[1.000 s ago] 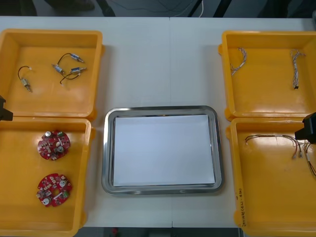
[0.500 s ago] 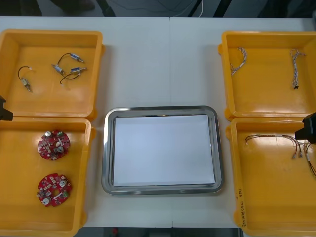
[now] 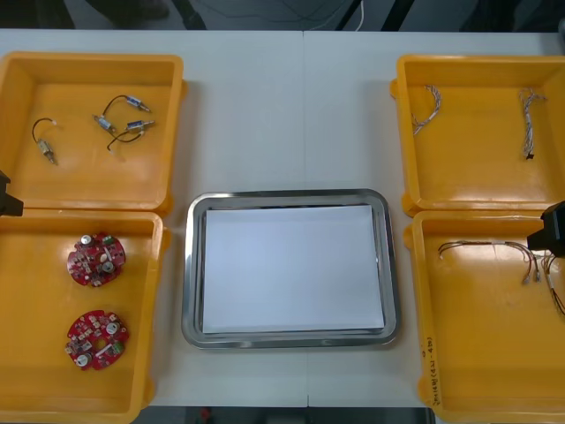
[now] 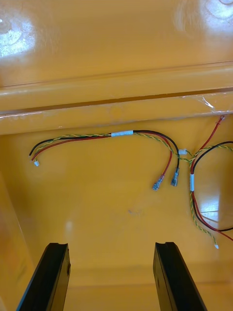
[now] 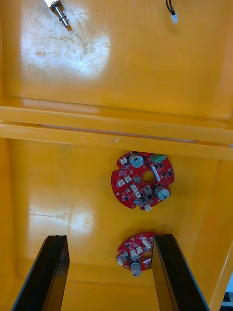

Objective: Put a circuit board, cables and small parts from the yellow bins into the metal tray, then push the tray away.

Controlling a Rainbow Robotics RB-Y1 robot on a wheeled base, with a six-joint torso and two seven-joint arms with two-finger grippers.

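Two round red circuit boards (image 3: 96, 259) (image 3: 97, 338) lie in the near-left yellow bin (image 3: 35, 371). My left gripper (image 5: 109, 238) hovers open above that bin. One board (image 5: 137, 252) lies close to one of its fingers (image 5: 170, 277); the other board (image 5: 142, 181) lies farther ahead. My right gripper (image 4: 110, 245) hangs open over the near-right yellow bin (image 3: 477, 353). Red, black and yellow cables (image 4: 121, 134) lie ahead of its fingers. The metal tray (image 3: 190, 265), white inside, sits between the bins and holds nothing.
The far-left yellow bin (image 3: 88, 177) holds small metal parts (image 3: 124, 124) on black cables. Twisted cables (image 3: 426, 108) (image 3: 528, 119) lie in the far-right yellow bin (image 3: 477, 168). Bare table stretches beyond the tray. Both arms show as dark shapes at the side edges.
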